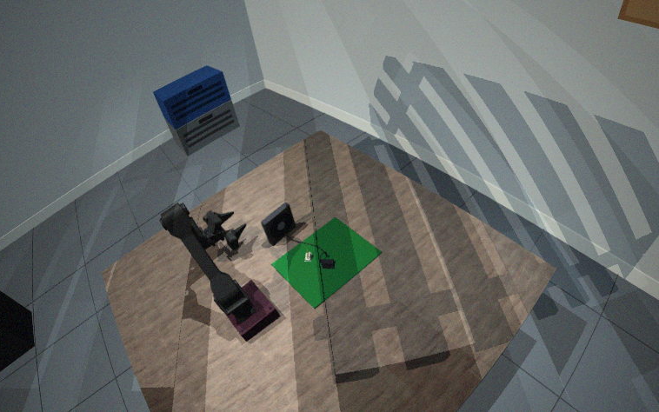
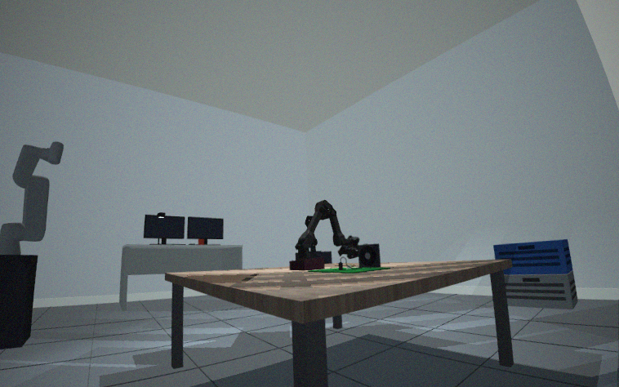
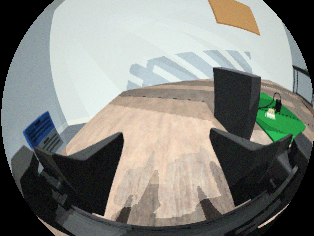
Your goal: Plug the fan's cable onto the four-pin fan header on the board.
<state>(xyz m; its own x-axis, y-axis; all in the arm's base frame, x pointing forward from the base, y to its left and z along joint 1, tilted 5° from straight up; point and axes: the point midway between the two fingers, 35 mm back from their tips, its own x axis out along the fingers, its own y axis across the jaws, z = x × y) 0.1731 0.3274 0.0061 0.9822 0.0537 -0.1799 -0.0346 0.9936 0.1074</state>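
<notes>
The black square fan stands upright at the edge of the green board. A thin dark cable runs from it over the board to a black plug. The small white header is on the board, apart from the plug, which is beside it. Its pins are too small to make out. My gripper is open and empty, off the board on the far side of the fan from the plug.
The arm's dark red base stands on the wooden table near the board. The upright fan is an obstacle between my gripper and the board. Blue and grey crates are on the floor beyond the table.
</notes>
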